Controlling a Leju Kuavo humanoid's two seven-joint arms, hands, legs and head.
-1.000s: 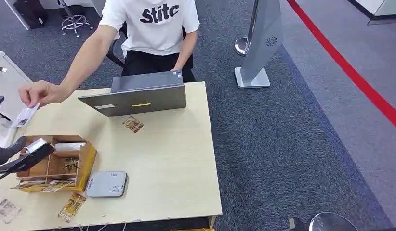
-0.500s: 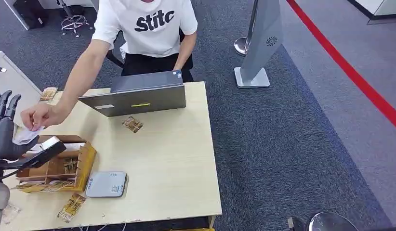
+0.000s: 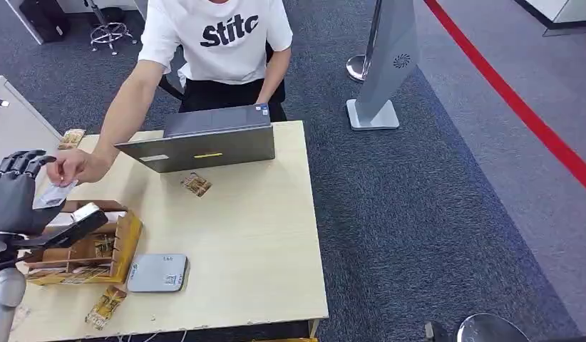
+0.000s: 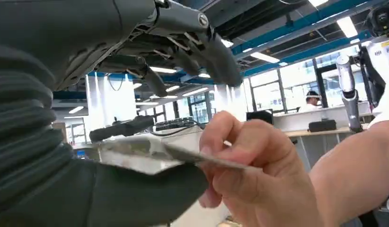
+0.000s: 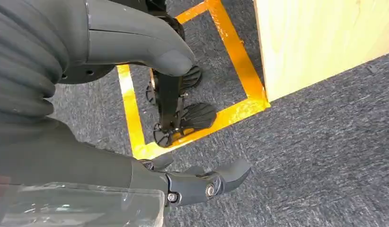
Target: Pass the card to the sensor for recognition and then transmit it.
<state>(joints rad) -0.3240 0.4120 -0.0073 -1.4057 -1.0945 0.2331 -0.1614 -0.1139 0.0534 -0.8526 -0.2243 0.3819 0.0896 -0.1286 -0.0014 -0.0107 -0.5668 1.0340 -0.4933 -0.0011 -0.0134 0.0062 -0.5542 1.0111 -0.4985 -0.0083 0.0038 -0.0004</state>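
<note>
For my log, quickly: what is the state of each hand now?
Left hand: touches the card, which a person's hand also pinches; grip cannot be told.
Right hand: open, holds nothing.

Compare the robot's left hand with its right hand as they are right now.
The left hand is raised beside the table, while the right hand hangs low over the carpet. The left hand meets a white card that a person's hand also pinches; the right hand holds nothing. The left hand's fingers arch over the card; the right hand's fingers are loosely apart. Both are dark grey.
</note>
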